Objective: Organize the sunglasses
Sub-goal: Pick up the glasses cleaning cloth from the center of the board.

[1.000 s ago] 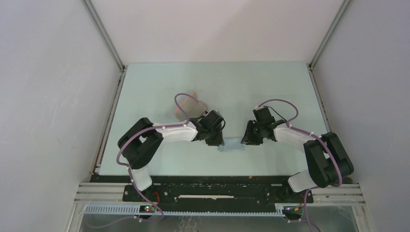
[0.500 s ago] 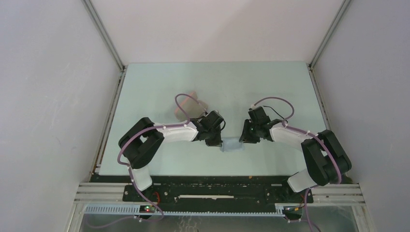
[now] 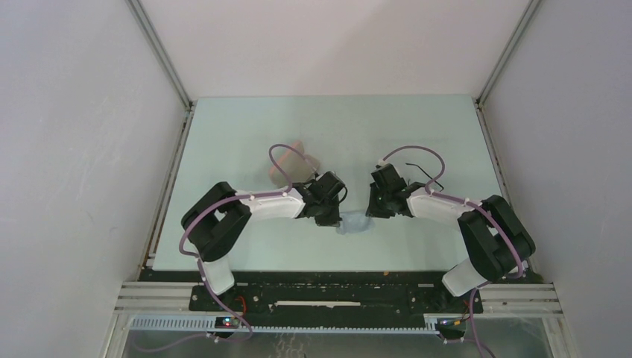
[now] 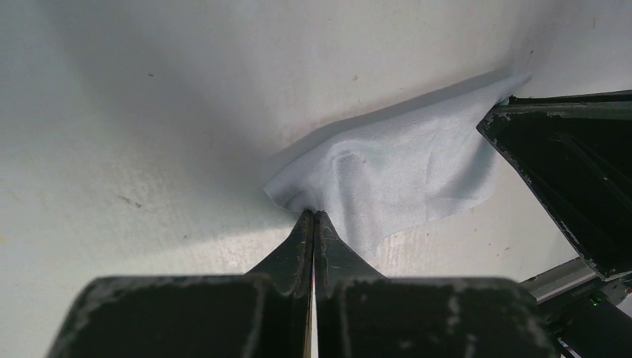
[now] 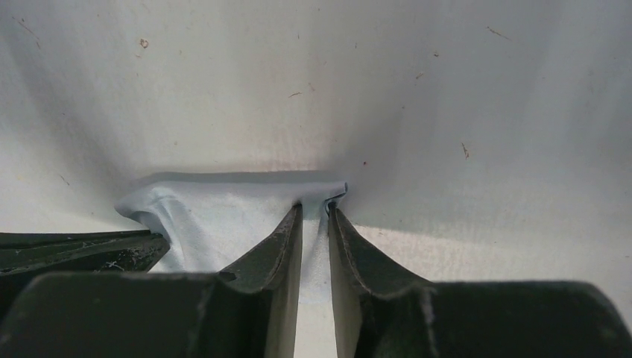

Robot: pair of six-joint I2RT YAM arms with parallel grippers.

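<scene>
pink case (image 3: 297,146): left of bench centre; mostly in view, crossed by the left arm's hose; full outline not readable.
cloth (image 3: 356,224): from above, both ends tucked under the grippers; in the right wrist view, its near part sits behind the fingers.
left gripper (image 3: 333,221): tips hidden under its own housing from above.
right gripper (image 3: 370,212): same from above; left wrist view crops it at the right edge.
orange speck (image 3: 385,273): near edge of bench, too small to identify.

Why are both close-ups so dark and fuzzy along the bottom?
Left wrist view: the left hand fills the bottom, dark and soft, close to the lens; shadow crosses the table beyond the cloth. Right wrist view: the right hand likewise. Top view: evenly lit.
</scene>
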